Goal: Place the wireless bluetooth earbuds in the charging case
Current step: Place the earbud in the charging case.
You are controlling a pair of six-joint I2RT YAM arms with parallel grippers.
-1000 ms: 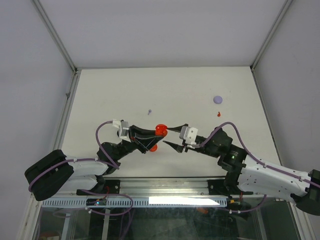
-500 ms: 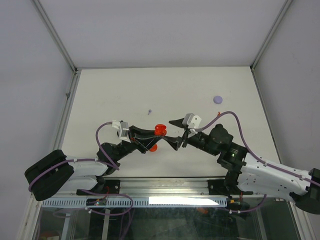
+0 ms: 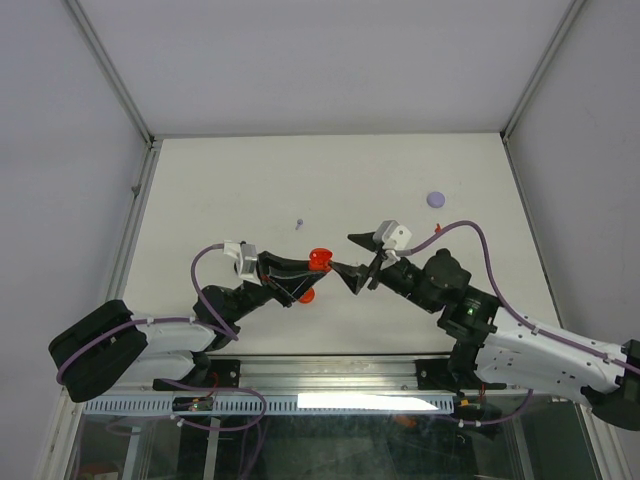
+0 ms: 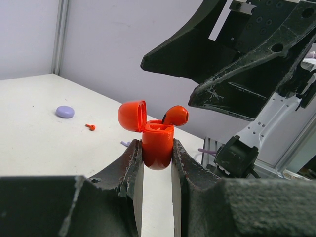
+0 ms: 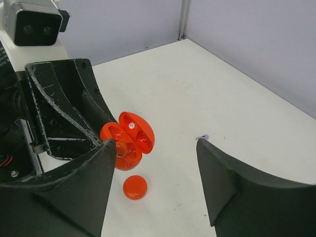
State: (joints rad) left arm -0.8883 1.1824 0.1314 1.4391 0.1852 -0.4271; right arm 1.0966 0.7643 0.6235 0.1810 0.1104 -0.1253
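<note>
Just opens the right gripper (image 3: 343,252), empty, at 3 o'clock of the case (image 4: 158,145), leaving a red earbud (image 4: 174,115) perched there, seemingly not yet seated, the left gripper (image 4: 157,154) clamping it.

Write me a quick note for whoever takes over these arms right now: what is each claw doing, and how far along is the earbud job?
Left gripper: shut on the red charging case, held upright with its lid open.
Right gripper: open and empty, close beside the case.
Done: one red earbud stands in the case, seemingly not pushed fully home.
Left: a second red earbud lies on the table near the lavender disc; a lavender earbud lies farther left in the top view. A red disc lies on the table under the held case.
</note>
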